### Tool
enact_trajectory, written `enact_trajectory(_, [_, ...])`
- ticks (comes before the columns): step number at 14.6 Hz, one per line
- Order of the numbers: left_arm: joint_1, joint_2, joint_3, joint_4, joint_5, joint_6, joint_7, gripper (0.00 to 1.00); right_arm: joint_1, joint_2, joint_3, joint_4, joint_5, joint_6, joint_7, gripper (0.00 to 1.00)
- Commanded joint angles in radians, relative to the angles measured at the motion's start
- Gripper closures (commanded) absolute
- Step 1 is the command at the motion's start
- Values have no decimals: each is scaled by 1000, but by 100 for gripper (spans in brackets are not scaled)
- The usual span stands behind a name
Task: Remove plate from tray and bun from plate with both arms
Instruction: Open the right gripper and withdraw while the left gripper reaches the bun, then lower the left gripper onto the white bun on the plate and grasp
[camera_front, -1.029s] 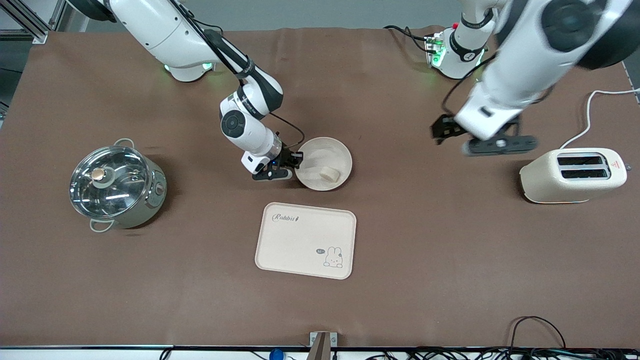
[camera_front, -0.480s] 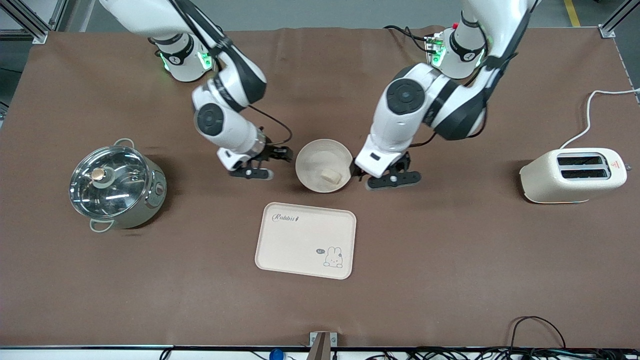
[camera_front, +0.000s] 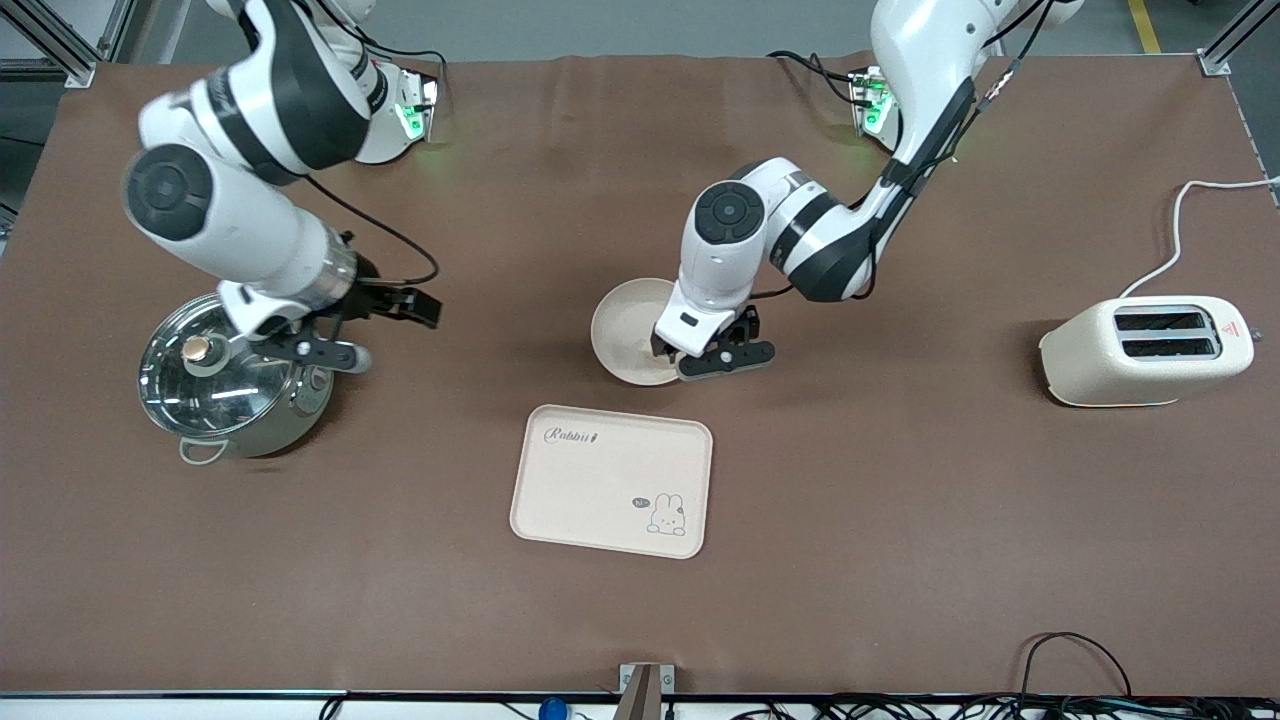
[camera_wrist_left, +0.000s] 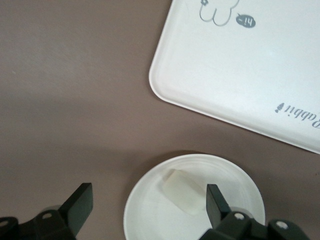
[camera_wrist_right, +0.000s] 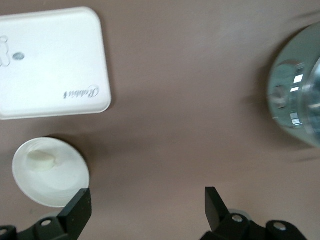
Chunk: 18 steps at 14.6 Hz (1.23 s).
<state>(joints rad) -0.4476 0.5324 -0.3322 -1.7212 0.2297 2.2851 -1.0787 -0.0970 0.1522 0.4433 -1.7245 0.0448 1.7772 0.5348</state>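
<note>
White arms (camera_front: 240, 220), black joints, seemingly black cables.

My black matt plastic left gripper (camera_wrist_left: 145, 210) hangs over a smooth, cream round plate (camera_wrist_left: 235, 185) holding a pale, waxy-looking bun piece (camera_wrist_left: 184, 192). The brown table cover (camera_front: 900, 500) looks matt and cloth-like. The grey-green pot (camera_front: 232, 380) and its lid gleam, glossy.
</note>
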Motion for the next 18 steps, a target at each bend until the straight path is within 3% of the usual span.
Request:
enact_trajectory(1, [-42,63,2,29,25,59,-84,0,-50,-60,14,0,-48,-28,-59,0])
enact_trajectory(3, [-56,112,4,29,23,144,-122,0,-66,-108,-15,-6,-49,-51,-156,0])
enact_trajectory(5, [-80,144,13,26,46,180,-164,0,-67,-128,-114,3,-48,-94,-308,0])
enact_trajectory(9, [-86,181,15,14,227,180,-286,0,-63,-190,-283,37,-33,-209,-511,0])
enact_trajectory(12, [-86,186,13,5,237,178,-299,6,-31,-198,-398,114,-34,-268,-611,0])
enact_trajectory(13, [-85,183,12,0,237,175,-300,19,-9,-198,-434,135,-40,-280,-613,0])
enact_trajectory(15, [-86,182,7,0,237,172,-328,46,-3,-195,-446,170,-48,-280,-616,0])
enact_trajectory(18, [-86,178,2,0,237,171,-363,72,32,-189,-446,177,-49,-275,-599,0])
